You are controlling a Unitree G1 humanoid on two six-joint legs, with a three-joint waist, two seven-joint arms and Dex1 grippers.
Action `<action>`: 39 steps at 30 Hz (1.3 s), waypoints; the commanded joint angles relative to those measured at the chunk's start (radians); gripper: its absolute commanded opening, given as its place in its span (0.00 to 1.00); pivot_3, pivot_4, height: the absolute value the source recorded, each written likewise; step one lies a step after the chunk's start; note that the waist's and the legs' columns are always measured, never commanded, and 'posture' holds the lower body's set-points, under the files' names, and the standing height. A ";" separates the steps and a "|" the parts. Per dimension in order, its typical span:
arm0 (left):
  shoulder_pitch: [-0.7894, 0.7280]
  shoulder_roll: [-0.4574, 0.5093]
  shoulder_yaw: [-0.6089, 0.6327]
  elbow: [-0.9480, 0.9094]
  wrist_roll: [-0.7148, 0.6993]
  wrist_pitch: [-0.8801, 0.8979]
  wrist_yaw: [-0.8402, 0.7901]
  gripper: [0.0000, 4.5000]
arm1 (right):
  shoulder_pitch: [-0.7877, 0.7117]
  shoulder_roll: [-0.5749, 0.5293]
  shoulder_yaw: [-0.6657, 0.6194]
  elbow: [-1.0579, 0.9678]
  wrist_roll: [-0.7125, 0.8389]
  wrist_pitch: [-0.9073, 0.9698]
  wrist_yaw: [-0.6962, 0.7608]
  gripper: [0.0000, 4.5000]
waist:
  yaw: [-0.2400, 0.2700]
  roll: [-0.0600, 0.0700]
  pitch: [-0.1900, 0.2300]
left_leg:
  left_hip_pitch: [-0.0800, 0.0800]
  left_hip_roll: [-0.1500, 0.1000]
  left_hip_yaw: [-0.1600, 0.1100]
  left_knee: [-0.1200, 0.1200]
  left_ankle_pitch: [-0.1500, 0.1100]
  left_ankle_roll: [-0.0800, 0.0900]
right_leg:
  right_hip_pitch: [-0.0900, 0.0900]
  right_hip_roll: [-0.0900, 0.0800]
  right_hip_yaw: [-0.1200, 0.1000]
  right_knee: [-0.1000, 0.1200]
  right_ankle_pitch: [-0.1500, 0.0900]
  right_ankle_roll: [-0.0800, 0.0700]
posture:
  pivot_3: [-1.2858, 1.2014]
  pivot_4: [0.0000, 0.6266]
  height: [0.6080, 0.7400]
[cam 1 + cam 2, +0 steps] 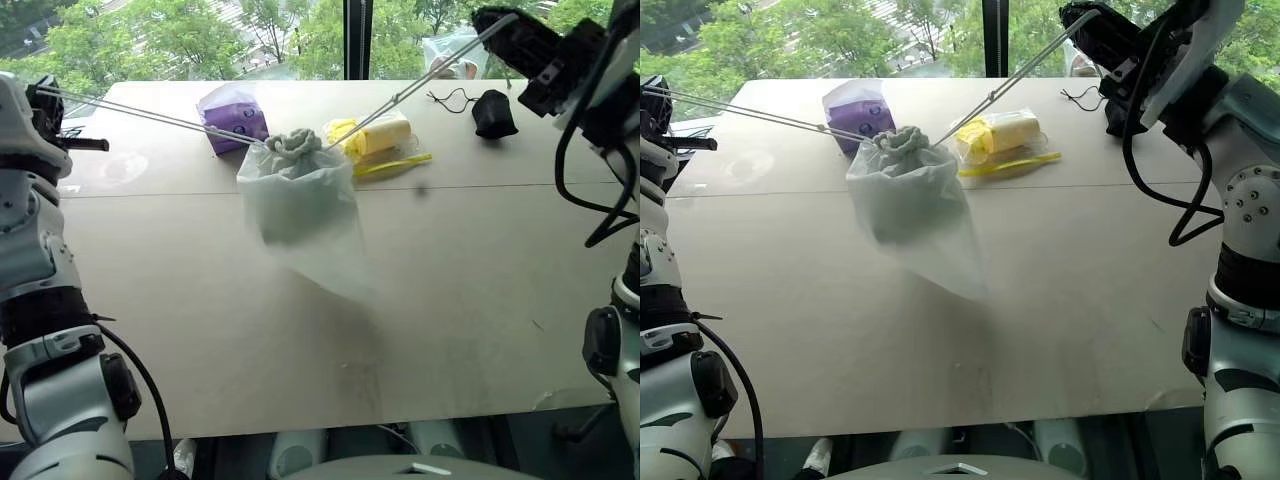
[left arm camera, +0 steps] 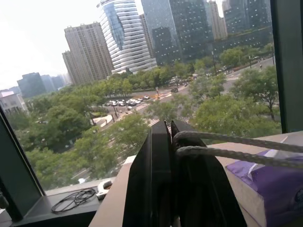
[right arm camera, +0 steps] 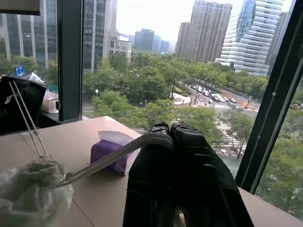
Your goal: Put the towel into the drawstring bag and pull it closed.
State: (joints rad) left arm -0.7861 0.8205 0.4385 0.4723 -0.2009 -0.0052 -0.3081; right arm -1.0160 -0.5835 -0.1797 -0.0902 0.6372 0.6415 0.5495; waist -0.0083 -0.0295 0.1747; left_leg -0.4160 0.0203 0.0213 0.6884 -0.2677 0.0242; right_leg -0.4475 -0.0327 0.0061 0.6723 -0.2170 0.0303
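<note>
The white drawstring bag (image 1: 305,215) hangs tilted above the table, its mouth (image 1: 293,143) gathered into a tight bunch. The towel shows only as a pale green shade through the thin fabric (image 1: 292,200). Two white cords run taut from the mouth, one to each side. My left gripper (image 1: 42,98) is far out to the left and is shut on the left cord (image 2: 227,153). My right gripper (image 1: 492,20) is high at the back right and is shut on the right cord (image 3: 111,160). The bunched mouth (image 3: 33,175) also shows in the right wrist view.
On the wooden table (image 1: 480,290), behind the bag, lie a purple tissue pack (image 1: 232,115) and a clear plastic bag with yellow contents (image 1: 380,138). A small black pouch (image 1: 494,113) with a black cord lies at the back right. A window runs along the table's far edge.
</note>
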 commanded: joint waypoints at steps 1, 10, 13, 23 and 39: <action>-0.044 0.073 0.027 0.001 -0.001 -0.053 -0.014 0.02 | -0.065 -0.014 -0.050 -0.015 0.047 -0.049 0.066 0.00 | -0.004 0.000 0.000 | 0.000 0.000 0.000 -0.001 0.000 0.000 | 0.000 0.000 0.000 0.000 0.000 0.000 | 0.52 0.24 1.00; 0.659 -0.034 -0.049 -0.575 -0.328 0.349 -0.383 0.02 | 0.489 -0.197 0.158 -0.386 0.039 0.129 0.171 0.00 | -0.008 0.000 -0.005 | -0.002 0.003 0.002 -0.010 0.001 -0.002 | 0.001 -0.008 0.006 -0.012 0.000 0.001 | 0.52 0.24 1.00; 0.779 -0.054 -0.105 -0.666 -0.349 0.392 -0.441 0.11 | 0.608 -0.198 0.255 -0.349 -0.094 0.043 0.159 0.11 | -0.007 -0.001 0.000 | -0.003 0.001 0.005 -0.004 -0.004 0.006 | -0.001 -0.011 0.007 -0.010 -0.002 0.003 | 0.52 0.24 1.00; 0.952 0.223 -0.138 -0.681 -0.356 0.470 -0.853 0.86 | 0.905 -0.260 0.151 -0.506 -0.053 0.060 0.212 0.99 | -0.005 0.004 0.001 | 0.025 0.005 0.002 -0.004 -0.003 0.005 | 0.024 -0.001 0.000 -0.010 -0.006 -0.001 | 0.52 0.24 1.00; 0.583 0.223 -0.253 -0.376 -0.138 0.181 -0.904 0.86 | 0.363 0.197 0.679 0.184 -0.636 -0.406 0.033 0.99 | -0.001 0.003 0.000 | 0.013 0.002 0.003 -0.004 -0.003 0.005 | 0.014 0.000 0.001 -0.011 -0.001 0.000 | 0.52 0.24 1.00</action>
State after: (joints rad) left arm -0.1772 1.0395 0.1787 0.1042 -0.3479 0.2115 -1.2135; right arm -0.6046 -0.3861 0.5049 -0.0042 0.0957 0.3614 0.6293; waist -0.0098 -0.0268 0.1752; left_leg -0.4051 0.0223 0.0236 0.6843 -0.2710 0.0294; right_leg -0.4350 -0.0334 0.0066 0.6612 -0.2177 0.0301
